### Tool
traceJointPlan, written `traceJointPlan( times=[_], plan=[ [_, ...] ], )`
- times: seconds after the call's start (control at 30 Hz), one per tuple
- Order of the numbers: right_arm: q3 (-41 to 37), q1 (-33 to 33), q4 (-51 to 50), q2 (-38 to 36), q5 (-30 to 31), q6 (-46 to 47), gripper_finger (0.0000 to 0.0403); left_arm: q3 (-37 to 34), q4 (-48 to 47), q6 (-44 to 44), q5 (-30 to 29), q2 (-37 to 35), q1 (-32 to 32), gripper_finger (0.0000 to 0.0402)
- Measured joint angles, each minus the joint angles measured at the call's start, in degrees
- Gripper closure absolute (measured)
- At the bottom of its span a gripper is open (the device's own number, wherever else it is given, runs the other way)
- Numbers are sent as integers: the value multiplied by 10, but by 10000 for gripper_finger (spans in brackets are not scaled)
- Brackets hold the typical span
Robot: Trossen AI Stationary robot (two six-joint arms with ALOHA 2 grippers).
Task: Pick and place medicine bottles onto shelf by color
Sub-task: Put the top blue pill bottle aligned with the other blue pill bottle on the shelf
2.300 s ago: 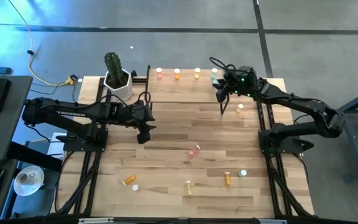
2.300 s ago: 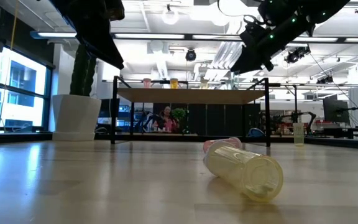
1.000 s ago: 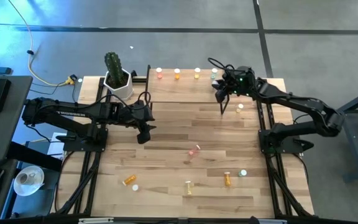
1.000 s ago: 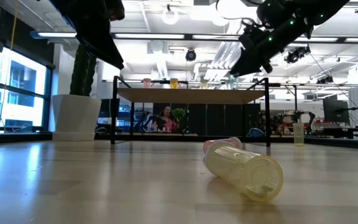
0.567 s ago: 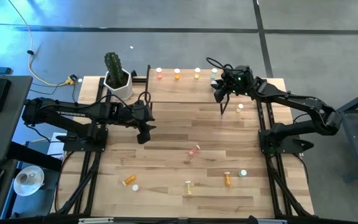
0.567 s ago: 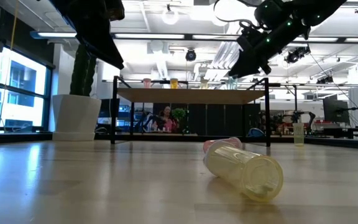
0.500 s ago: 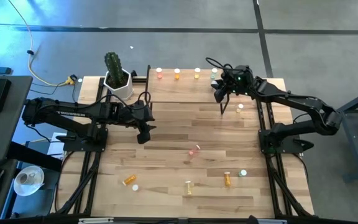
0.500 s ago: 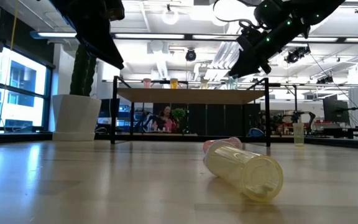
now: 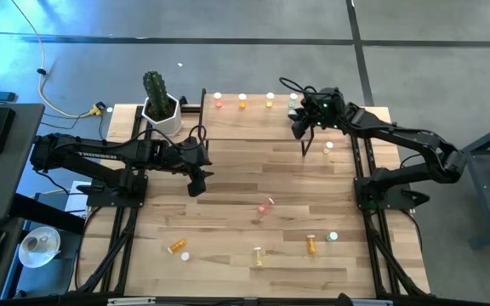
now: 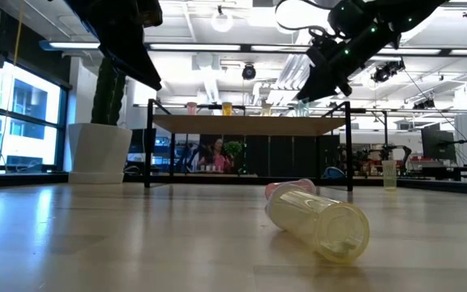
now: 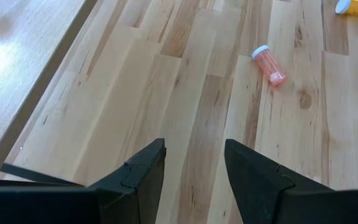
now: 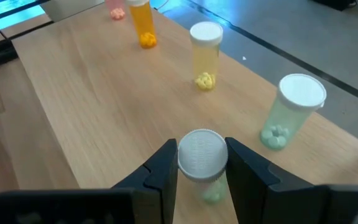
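Right gripper (image 12: 202, 163) pinching a pale green medicine bottle (image 12: 201, 155) over the shelf (image 12: 92, 112), hovering near its right end; standing green bottle (image 12: 291, 112) just beyond, by the edge, yellow bottle (image 12: 205, 55) further along. Left gripper (image 11: 194, 163) idling spread over bare tabletop, pink bottle (image 11: 270, 66) lying well ahead.

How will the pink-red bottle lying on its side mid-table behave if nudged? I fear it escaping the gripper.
The pink-red white-capped cylindrical bottle lies on its side on smooth wooden boards, so it would probably roll if pushed across its length. It looks like small clear plastic, so it is likely light and easily knocked. Its round body may slip unless gripped squarely.
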Motion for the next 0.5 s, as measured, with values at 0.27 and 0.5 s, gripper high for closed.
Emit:
traceJointPlan(
  times=[0.27, 0.5],
  plan=[
    [0, 0, -4, -1, 0, 0, 303, 0, 0, 0, 0, 0, 0, 243],
    [0, 0, -4, -1, 0, 4, 302, 0, 0, 0, 0, 0, 0, 243]
  ],
)
